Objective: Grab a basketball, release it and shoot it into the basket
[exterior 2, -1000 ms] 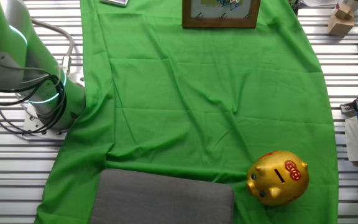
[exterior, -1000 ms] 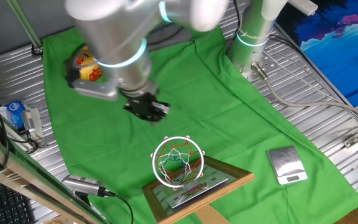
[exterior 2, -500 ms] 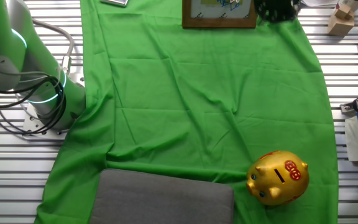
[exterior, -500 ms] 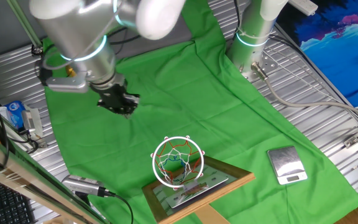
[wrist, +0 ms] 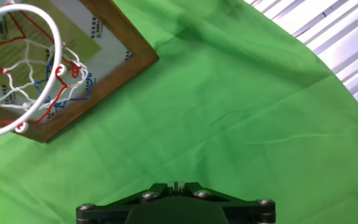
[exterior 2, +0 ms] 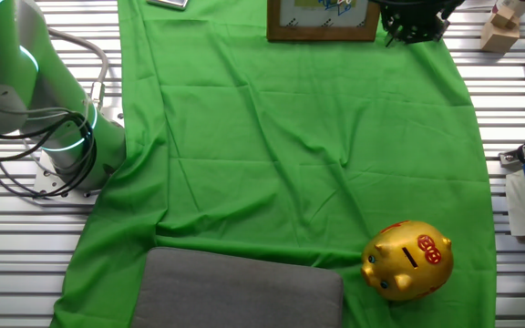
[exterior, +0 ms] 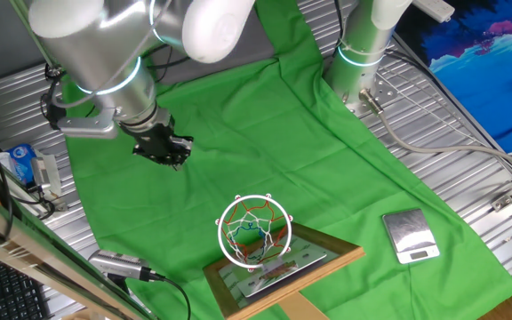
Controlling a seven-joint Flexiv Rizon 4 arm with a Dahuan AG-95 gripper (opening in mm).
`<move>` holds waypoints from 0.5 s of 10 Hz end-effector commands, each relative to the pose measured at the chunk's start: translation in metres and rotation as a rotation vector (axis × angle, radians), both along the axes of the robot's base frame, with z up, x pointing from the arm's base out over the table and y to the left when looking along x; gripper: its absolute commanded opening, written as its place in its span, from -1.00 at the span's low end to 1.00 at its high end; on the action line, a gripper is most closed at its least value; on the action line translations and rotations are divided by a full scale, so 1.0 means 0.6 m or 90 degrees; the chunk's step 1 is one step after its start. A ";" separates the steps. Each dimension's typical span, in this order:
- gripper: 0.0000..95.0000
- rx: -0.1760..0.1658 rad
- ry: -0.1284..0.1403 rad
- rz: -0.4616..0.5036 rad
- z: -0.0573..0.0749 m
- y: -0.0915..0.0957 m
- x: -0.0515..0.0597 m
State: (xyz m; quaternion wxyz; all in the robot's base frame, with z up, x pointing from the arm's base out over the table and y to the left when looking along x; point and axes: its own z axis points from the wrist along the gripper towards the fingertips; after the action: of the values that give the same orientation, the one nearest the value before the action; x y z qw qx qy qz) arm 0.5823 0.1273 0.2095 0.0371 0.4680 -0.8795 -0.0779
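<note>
The basket's white ring with its red, white and blue net stands on a wooden-framed backboard lying at the front of the green cloth. It also shows at the top left of the hand view, and its frame at the top edge of the other fixed view. My gripper hangs over the cloth to the left of the hoop, apart from it. It shows at the top right of the other fixed view. In the hand view the gripper looks shut with nothing showing between the jaws. The basketball is out of view.
A gold-and-red piggy bank sits near the cloth's corner, next to a grey pad. A silver scale lies right of the hoop. The arm's base stands at the back. A blue carton lies on the metal table.
My arm has swung left, toward the piggy bank's side to left of the hoop. The gripper has entered the top right of the other fixed view.
</note>
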 end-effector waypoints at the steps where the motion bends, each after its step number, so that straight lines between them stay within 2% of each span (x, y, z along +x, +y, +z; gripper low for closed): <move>1: -1.00 0.007 0.001 -0.035 0.000 0.000 -0.001; 2: -1.00 0.006 0.002 -0.046 0.000 0.000 -0.001; 3: -1.00 -0.006 0.007 -0.070 0.000 0.000 -0.001; 4: -1.00 -0.039 0.006 -0.107 0.000 0.000 -0.001; 5: -1.00 -0.048 0.006 -0.129 0.000 0.000 -0.001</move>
State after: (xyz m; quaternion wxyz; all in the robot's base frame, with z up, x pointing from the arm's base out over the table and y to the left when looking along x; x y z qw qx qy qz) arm 0.5822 0.1280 0.2100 0.0414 0.4014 -0.9121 -0.0724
